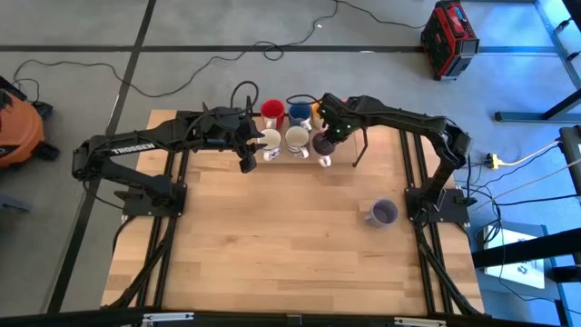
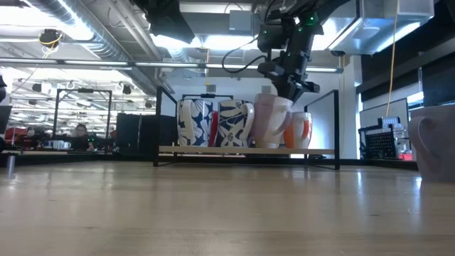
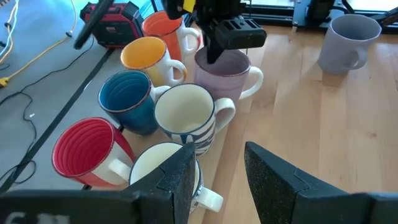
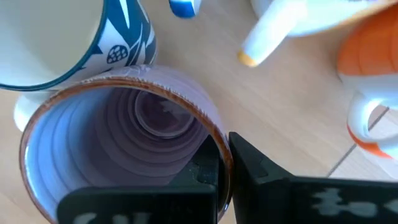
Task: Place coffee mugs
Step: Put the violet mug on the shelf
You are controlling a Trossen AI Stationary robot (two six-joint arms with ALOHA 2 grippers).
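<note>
Seven mugs stand in two rows at the table's far edge: red [image 3: 84, 146], blue [image 3: 127, 96], yellow-orange [image 3: 146, 56] and orange [image 3: 163, 28] behind, two white mugs [image 3: 186, 112] [image 3: 158, 165] and a dull purple mug [image 3: 224, 71] in front. My right gripper [image 1: 329, 129] reaches down from above and is shut on this purple mug's rim. A second purple mug [image 1: 384, 213] stands alone on the table's right side. My left gripper [image 3: 221, 180] hovers open just above and beside the nearest white mug, holding nothing. My right gripper pinches the purple mug's wall at the rim [image 4: 214, 146], one finger inside the mug and one outside. The fingers come steeply from above, pointing down. The mug stays upright, its base [image 2: 269, 144] level with the neighbouring mugs' bases.
The mugs crowd close together, handles toward the table's near side. Bare wood lies in the table's middle and near half [image 1: 272, 245]. A red case [image 1: 448, 36] and cables lie on the floor beyond the far edge.
</note>
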